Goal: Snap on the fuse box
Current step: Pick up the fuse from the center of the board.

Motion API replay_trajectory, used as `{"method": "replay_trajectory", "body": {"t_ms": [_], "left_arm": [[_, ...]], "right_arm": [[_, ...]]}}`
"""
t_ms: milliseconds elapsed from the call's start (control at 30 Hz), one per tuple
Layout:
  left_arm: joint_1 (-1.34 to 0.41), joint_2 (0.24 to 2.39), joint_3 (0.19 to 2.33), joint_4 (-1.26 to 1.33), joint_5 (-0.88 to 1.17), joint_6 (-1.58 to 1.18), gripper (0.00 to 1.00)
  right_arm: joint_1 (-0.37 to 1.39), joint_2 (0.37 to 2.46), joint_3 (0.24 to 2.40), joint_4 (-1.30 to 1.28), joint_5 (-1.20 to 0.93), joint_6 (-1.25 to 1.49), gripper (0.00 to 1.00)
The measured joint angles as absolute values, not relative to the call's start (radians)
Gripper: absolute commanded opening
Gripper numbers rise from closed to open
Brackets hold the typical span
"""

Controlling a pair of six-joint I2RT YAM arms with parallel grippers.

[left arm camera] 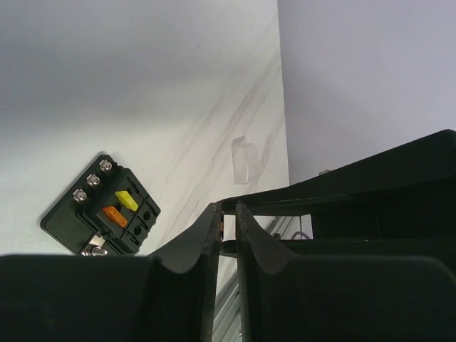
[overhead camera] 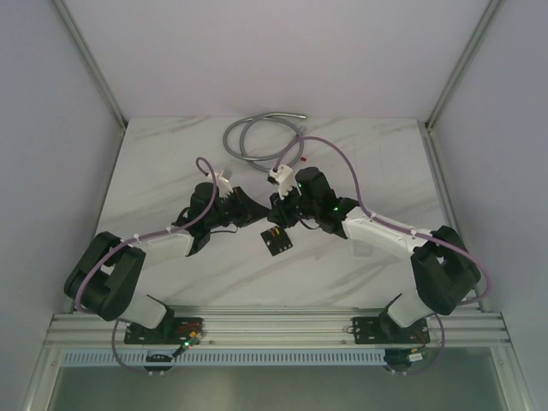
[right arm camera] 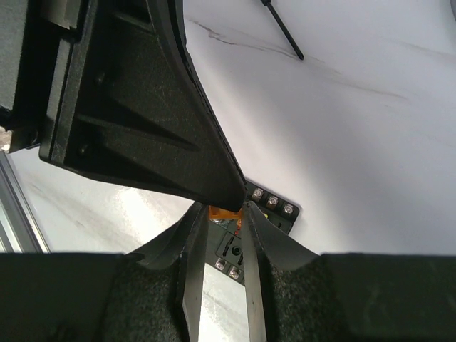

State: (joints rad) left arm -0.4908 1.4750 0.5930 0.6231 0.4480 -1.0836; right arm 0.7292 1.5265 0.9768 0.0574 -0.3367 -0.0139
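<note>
Squarely between the two arms, the fuse box lies flat on the worktop, slots up, where either arm can reach it. The right gripper hangs directly over it, jaws slightly apart, an orange fuse showing in the gap; whether they pinch it cannot be told. The left gripper waits just beyond the box, jaws nearly together, grip likewise unclear. A faint clear piece lies farther off, probably the snap-on part.
</note>
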Motion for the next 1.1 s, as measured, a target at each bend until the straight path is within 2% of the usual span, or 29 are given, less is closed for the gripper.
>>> {"method": "replay_trajectory", "body": {"t_ms": [300,500,567,700,833,1100], "left_arm": [[-0.493,1.474,0.586,0.636,0.448,-1.089,0.16],[-0.496,1.461,0.580,0.635,0.437,-1.088,0.04],[-0.497,1.453,0.577,0.635,0.429,-1.088,0.00],[-0.501,1.417,0.567,0.632,0.415,-1.092,0.00],[-0.507,1.363,0.556,0.632,0.396,-1.104,0.00],[-0.514,1.256,0.524,0.635,0.343,-1.145,0.00]], "right_arm": [[0.728,1.502,0.950,0.085,-0.336,0.015,0.23],[0.728,1.494,0.942,0.097,-0.336,0.031,0.26],[0.728,1.490,0.942,0.100,-0.336,0.037,0.28],[0.728,1.463,0.925,0.125,-0.337,0.057,0.35],[0.731,1.425,0.910,0.165,-0.337,0.086,0.51],[0.733,1.291,0.784,0.354,-0.299,0.274,0.55]]}}
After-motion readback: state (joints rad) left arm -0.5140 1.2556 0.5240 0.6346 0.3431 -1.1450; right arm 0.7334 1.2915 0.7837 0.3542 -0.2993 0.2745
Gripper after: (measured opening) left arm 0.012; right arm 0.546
